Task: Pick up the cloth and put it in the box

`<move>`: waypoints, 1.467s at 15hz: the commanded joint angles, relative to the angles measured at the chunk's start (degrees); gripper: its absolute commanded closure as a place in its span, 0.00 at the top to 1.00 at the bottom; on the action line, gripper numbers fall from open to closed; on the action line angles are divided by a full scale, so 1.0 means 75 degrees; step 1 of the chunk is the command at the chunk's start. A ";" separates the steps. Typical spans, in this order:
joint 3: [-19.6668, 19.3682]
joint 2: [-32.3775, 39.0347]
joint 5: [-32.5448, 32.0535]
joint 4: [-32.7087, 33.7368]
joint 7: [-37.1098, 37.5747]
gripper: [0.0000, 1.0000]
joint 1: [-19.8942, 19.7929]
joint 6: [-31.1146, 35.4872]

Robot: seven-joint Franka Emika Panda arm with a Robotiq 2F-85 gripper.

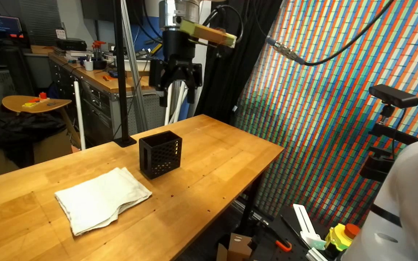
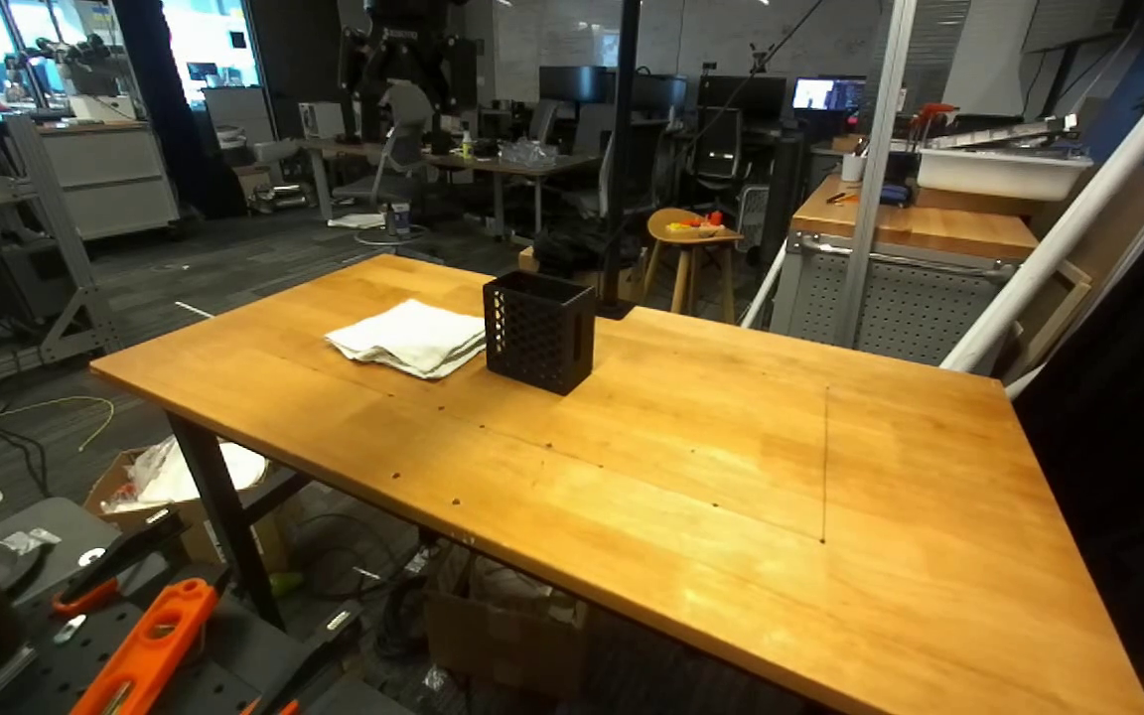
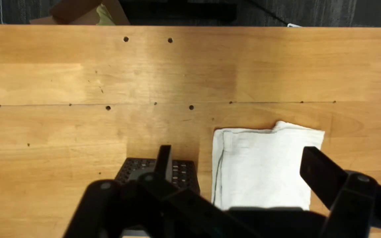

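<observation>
White cloth (image 1: 102,199) lies well below the jaws; they hang spread wide.

On the table (image 1: 212,152), a folded cloth (image 1: 100,199), flat; just beside it, apart, an upright box (image 1: 166,157); at an edge, a post (image 1: 121,72).

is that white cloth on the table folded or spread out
Folded: the cloth lies on the table, stacked layers showing along its edge in an exterior view.
</observation>
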 commanded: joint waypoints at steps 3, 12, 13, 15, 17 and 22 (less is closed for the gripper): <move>0.0408 0.1167 0.0155 0.1438 0.0442 1.00 0.0334 0.0368; 0.0719 0.2670 -0.0098 0.2784 0.0519 1.00 0.0790 0.0886; 0.0734 0.2826 -0.0167 0.2899 0.0540 1.00 0.0849 0.0929; 0.0771 0.3215 -0.0169 0.3168 0.0595 1.00 0.0966 0.0950; 0.0802 0.3700 -0.0105 0.3501 0.0673 1.00 0.1087 0.0988; 0.0833 0.4824 -0.0232 0.4248 0.0532 1.00 0.1400 0.1301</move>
